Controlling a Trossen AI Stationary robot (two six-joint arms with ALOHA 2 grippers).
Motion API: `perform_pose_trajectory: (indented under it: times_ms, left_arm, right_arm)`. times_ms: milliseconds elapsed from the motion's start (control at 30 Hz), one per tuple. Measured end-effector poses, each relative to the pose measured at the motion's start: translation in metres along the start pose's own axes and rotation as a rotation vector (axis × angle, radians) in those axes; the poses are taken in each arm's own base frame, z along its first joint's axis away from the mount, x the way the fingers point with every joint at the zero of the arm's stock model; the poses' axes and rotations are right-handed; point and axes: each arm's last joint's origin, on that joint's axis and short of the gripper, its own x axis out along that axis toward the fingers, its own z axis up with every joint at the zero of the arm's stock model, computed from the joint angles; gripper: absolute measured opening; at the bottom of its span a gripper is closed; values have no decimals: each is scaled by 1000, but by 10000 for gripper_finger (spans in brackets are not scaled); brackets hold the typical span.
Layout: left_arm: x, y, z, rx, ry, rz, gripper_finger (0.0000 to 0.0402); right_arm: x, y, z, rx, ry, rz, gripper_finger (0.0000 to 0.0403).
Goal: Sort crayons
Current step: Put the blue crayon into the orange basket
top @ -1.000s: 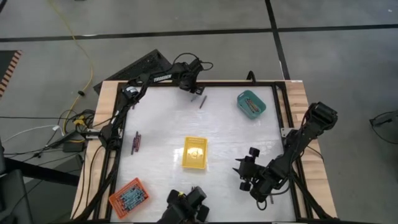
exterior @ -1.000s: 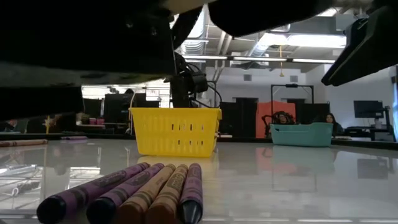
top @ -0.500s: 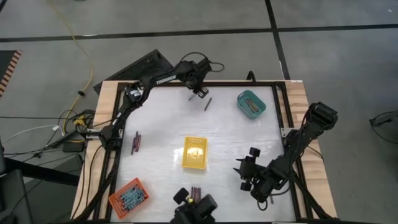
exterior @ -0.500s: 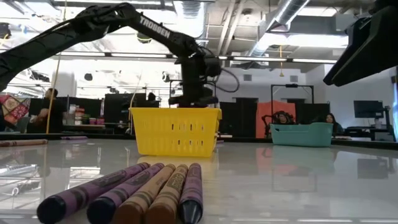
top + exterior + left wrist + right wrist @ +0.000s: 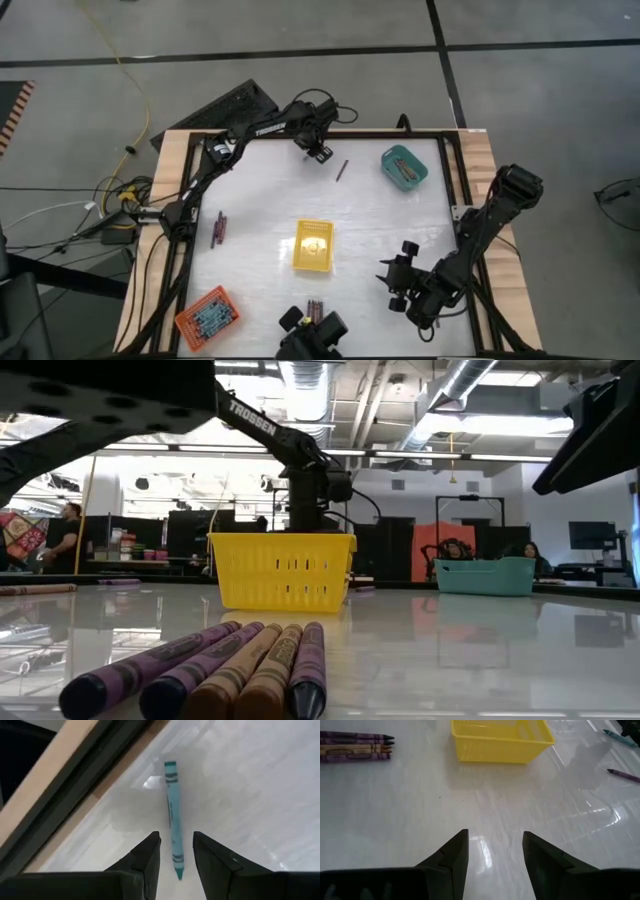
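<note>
One teal crayon (image 5: pixel 172 815): flat on the white table (image 5: pixel 380 230) near its far edge, tip between the left gripper's (image 5: pixel 176 851) parted fingers, not clamped.
Other crayons: a row (image 5: pixel 215 672) at the near edge; a pair (image 5: pixel 218 228) at left.
Baskets: yellow (image 5: pixel 313 246) mid-table, teal (image 5: pixel 404 167) far right, orange (image 5: pixel 208 316) near left.
Right gripper (image 5: pixel 495 851): open, empty, near right.

Trays: 3, yellow (image 5: pixel 313 245), teal (image 5: pixel 404 167), orange (image 5: pixel 207 316). Crayons (image 5: pixel 240 665) in front row: 5. Loose teal crayon (image 5: pixel 172 817): 1
</note>
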Motion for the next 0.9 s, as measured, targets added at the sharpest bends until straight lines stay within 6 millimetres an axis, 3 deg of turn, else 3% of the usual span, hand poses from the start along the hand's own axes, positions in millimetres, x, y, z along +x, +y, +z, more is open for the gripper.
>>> perform_pose_trajectory:
  times_ms: [400, 633, 900]
  left_arm:
    - [0, 3, 0, 13, 6, -17, 107]
    - [24, 3, -6, 6, 107, -107, 105]
    - [23, 3, -9, 73, 147, -107, 11]
  right_arm:
    - [0, 0, 0, -3, 0, -2, 180]
    - [0, 1, 1, 7, -4, 4, 180]
    - [0, 0, 1, 6, -2, 3, 180]
